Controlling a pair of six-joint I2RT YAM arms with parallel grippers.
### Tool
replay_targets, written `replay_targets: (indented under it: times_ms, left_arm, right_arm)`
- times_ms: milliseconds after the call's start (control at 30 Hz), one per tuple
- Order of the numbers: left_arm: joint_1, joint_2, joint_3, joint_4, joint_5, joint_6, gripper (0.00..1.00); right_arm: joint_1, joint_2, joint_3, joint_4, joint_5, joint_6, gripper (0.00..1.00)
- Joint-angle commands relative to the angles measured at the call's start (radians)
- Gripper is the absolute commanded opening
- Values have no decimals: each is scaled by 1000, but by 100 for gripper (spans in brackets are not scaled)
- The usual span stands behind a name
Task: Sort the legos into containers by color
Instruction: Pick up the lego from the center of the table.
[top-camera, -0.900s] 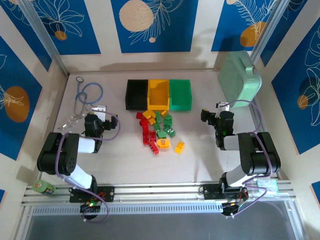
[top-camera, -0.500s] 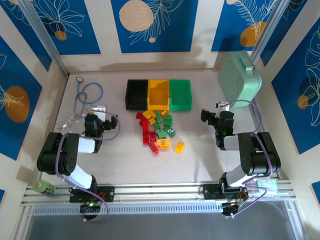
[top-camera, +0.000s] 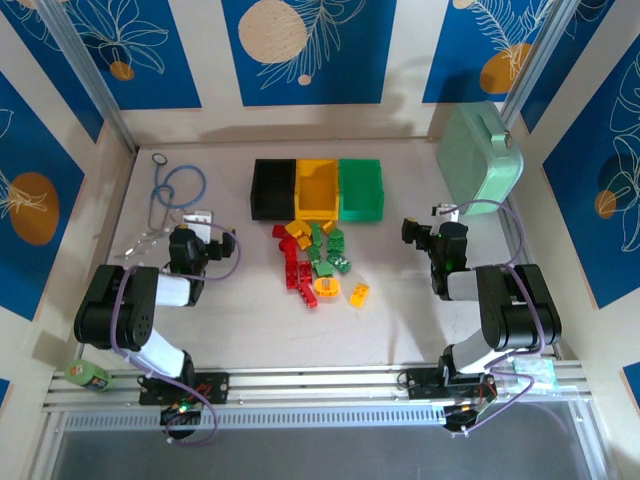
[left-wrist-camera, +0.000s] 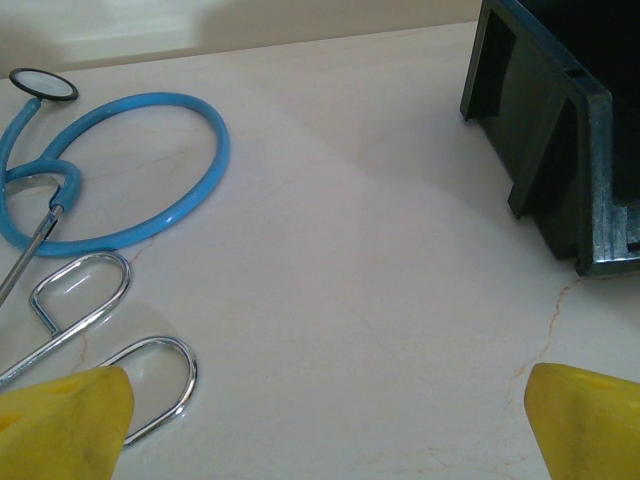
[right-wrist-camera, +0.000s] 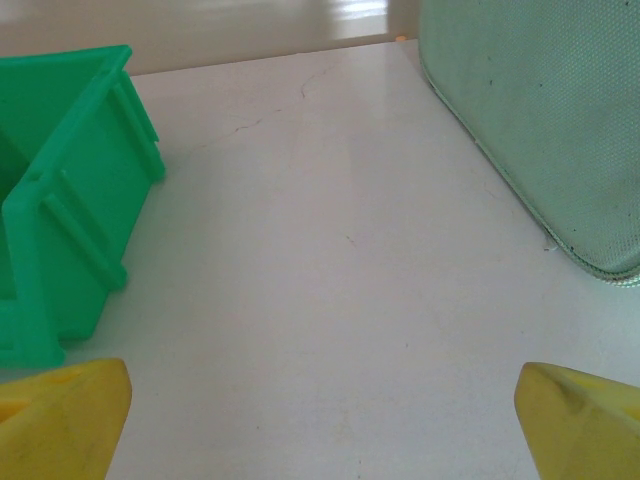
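Left gripper (left-wrist-camera: 320, 430) and right gripper (right-wrist-camera: 320, 420) are hanging apart and empty, either side of the legos (top-camera: 315, 262).

The left gripper is holding its yellow fingertips (left-wrist-camera: 65, 420) wide over bare table (left-wrist-camera: 350, 300), facing a blue stethoscope (left-wrist-camera: 221, 155) and the black bin (left-wrist-camera: 560, 130). The right gripper is gaping likewise, facing the green bin (right-wrist-camera: 70, 200) and a mint-green case (right-wrist-camera: 540, 120). From above, the red, yellow and green legos are lying heaped just before the yellow bin (top-camera: 316, 188), between the two grippers and well apart from each.

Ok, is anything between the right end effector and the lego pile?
Nothing. In the top view, bare table lies between the right end effector and the legos.
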Motion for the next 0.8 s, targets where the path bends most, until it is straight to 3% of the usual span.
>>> replay_targets:
  times_ms: [0,500,600,767]
  left_arm:
    - [4,-11,-4,23,21,16,100]
    - [4,-12,-5,24,11,17,100]
    - [-12,-78,5,-39,-72,9,100]
    - [-115,-246,115,-338,-309,19,100]
  right_arm:
    - [3,0,7,12,-1,-9,99]
    - [4,-2,5,14,-2,-9,99]
    - [14,-51,12,-21,-26,-34,99]
    - [120,-281,145,-397,30,-88,99]
